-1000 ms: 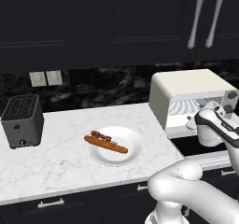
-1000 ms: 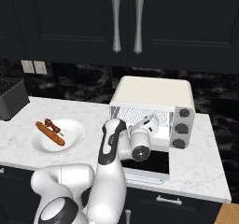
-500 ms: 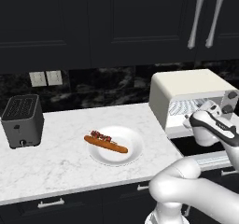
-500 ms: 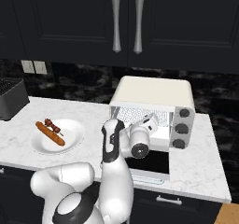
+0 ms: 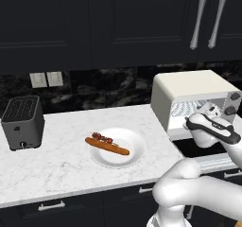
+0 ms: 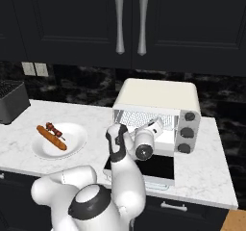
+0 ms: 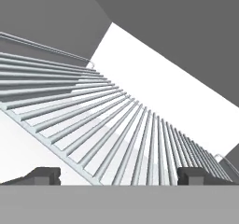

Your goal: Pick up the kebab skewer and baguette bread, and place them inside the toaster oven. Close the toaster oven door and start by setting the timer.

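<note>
The kebab skewer (image 5: 101, 137) (image 6: 53, 128) and the baguette bread (image 5: 108, 146) (image 6: 51, 138) lie side by side on a white plate (image 5: 137, 143) (image 6: 74, 141) at mid-counter. The cream toaster oven (image 5: 189, 86) (image 6: 158, 95) stands to the right. Its toaster oven door (image 5: 196, 149) (image 6: 146, 170) is folded down flat. My gripper (image 5: 207, 111) (image 6: 156, 125) (image 7: 119, 176) hovers at the oven's mouth above the door, open and holding nothing. The hand view looks along the wire rack (image 7: 116, 129) between the two fingertips (image 7: 43, 175).
A black slot toaster (image 5: 22, 122) (image 6: 9, 100) stands at the counter's left end. Dark upper cabinets with silver handles (image 6: 129, 23) hang over the oven. Dark knobs (image 6: 185, 131) line the oven's right side. The counter's front edge (image 5: 71, 193) runs below the plate.
My hand has shifted and turned slightly in front of the oven opening. Its jaws stay wide. The skewer, the baguette and the door have not moved.
</note>
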Available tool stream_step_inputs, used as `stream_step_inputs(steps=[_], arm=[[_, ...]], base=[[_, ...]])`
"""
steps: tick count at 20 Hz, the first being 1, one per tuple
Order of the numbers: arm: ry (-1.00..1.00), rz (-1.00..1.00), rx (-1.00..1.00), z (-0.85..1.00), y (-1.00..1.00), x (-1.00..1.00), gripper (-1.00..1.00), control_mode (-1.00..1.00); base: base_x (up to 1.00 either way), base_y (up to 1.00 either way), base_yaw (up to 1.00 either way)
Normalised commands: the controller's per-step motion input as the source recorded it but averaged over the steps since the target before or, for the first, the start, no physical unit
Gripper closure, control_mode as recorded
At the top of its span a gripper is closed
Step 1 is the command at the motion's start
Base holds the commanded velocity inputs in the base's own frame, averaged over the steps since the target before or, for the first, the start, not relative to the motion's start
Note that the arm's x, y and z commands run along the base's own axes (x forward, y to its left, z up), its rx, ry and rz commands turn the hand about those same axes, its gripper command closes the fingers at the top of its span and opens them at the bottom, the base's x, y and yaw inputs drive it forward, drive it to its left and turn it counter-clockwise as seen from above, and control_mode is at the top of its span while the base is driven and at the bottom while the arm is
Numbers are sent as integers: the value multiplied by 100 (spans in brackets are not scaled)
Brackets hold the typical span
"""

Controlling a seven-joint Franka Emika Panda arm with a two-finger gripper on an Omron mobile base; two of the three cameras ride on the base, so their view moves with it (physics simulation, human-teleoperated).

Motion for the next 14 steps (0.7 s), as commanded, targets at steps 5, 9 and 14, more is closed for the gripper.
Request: stream_step_inputs(steps=[5,9,14], arm=[[5,0,0,-27,-3,23,-100,-100],[5,0,0,-27,-4,30,-100,-100],[4,0,0,-27,-4,17,-100,-100]], base=[[0,0,0],[0,0,0],[0,0,0]])
